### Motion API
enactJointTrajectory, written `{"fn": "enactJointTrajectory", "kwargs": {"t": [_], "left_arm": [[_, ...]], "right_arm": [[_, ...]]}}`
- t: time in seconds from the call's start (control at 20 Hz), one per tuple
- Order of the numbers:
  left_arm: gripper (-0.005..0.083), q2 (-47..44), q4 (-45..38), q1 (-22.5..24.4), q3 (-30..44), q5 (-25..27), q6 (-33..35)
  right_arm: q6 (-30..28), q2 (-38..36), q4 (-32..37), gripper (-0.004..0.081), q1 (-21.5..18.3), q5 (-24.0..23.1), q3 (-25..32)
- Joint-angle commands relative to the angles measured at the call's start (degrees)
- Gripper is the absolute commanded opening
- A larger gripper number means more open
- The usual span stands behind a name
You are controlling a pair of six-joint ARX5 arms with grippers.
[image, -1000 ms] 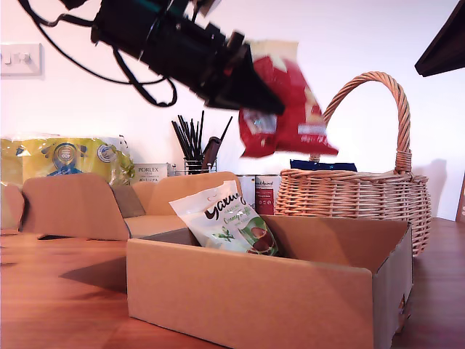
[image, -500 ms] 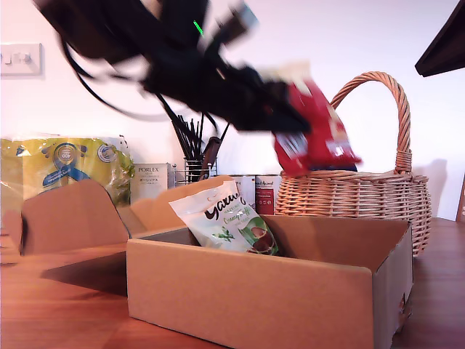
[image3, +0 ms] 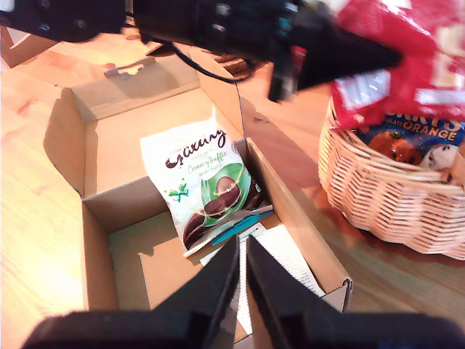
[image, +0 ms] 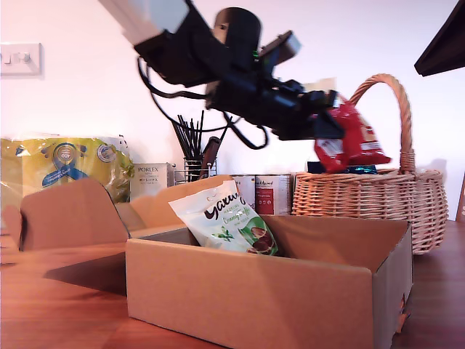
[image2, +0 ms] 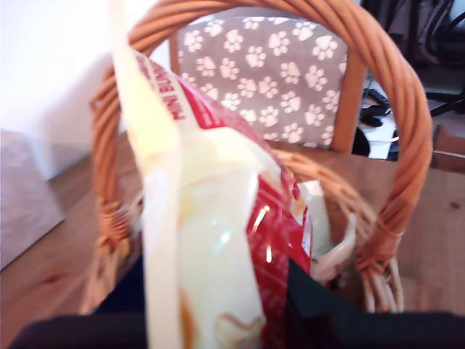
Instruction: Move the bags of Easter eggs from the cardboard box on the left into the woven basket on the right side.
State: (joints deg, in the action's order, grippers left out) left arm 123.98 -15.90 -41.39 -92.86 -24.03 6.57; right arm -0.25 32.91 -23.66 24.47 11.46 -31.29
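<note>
My first gripper (image: 327, 127) is shut on a red bag of Easter eggs (image: 350, 138), held just above the woven basket (image: 370, 200) under its arched handle. In the first wrist view the red bag (image2: 272, 218) hangs in front of the basket's handle (image2: 396, 145). A dark blue bag (image3: 407, 138) lies inside the basket (image3: 378, 196). A white-green bag (image: 225, 218) leans in the cardboard box (image: 254, 291). My second gripper (image3: 242, 269) hovers high over the box (image3: 94, 218), shut with nothing in it.
Behind the box stand a yellow-blue towel pack (image: 65, 160), a white Porlex carton (image: 149, 174), a black wire utensil holder (image: 195, 156) and tins (image: 265, 193). A dark arm part (image: 443, 43) juts in at the exterior view's upper right. A paw-print chair back (image2: 269, 73) stands beyond the basket.
My first gripper carried the red bag toward the exterior view's right, from over the box to over the basket. The basket shifted slightly rightward.
</note>
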Motion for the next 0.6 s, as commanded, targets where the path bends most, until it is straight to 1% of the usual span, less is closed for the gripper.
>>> {"fn": "enactJointTrajectory", "kwargs": {"t": [0.0,0.25,0.45,0.5,0.55], "left_arm": [[0.0002,2.6,-0.9,-1.1,-0.9,-0.2,-0.1],[0.0002,8.0,-2.5,-2.2,-4.3,0.5,-0.2],[0.0011,9.8,-0.7,-2.4,-6.5,0.6,-0.1],[0.007,9.9,-0.8,-2.5,-6.6,0.6,-0.1],[0.0211,9.9,-0.8,-2.6,-6.6,0.6,0.5]], "right_arm": [[-0.2,-0.1,0.3,-0.0013,0.3,0.2,-0.5],[-0.2,-0.1,0.7,-0.0013,0.3,0.2,-0.5],[-0.2,-0.1,0.6,-0.0013,0.3,0.2,-0.5],[-0.2,-0.1,0.6,-0.0013,0.3,0.2,-0.5],[-0.2,-0.1,0.6,-0.0013,0.3,0.2,-0.5]]}}
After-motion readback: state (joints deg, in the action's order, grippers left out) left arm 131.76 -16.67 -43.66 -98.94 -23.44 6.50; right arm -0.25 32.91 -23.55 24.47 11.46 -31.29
